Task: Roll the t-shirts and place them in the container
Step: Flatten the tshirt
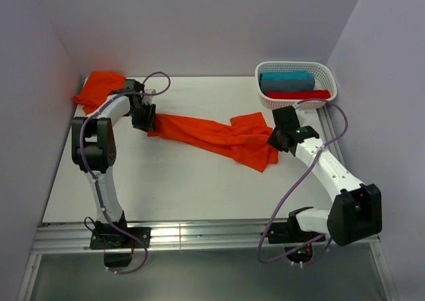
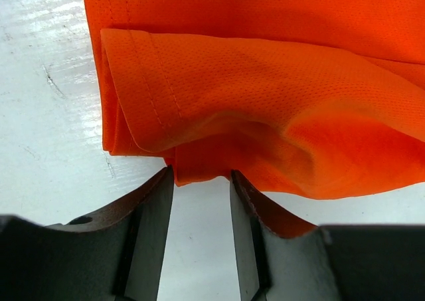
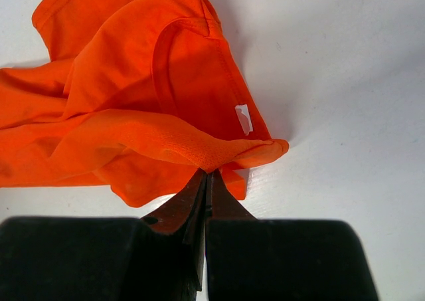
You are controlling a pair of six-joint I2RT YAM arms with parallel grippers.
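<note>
One orange t-shirt (image 1: pixel 212 136) stretched across bench (image 1: pixel 172 181): right fingers (image 3: pixel 179 208) pinched tight on a fold beside collar, left fingers (image 2: pixel 149 234) half-parted at hem edge.

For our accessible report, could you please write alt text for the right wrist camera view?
The right pincer, shut, pinches a fold of an orange t-shirt near its collar, where a small white label shows. The crumpled shirt spreads left and up over the white table.

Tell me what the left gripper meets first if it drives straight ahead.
The folded edge of the orange t-shirt, lying right at the open left gripper; whether they already touch is unclear.
</note>
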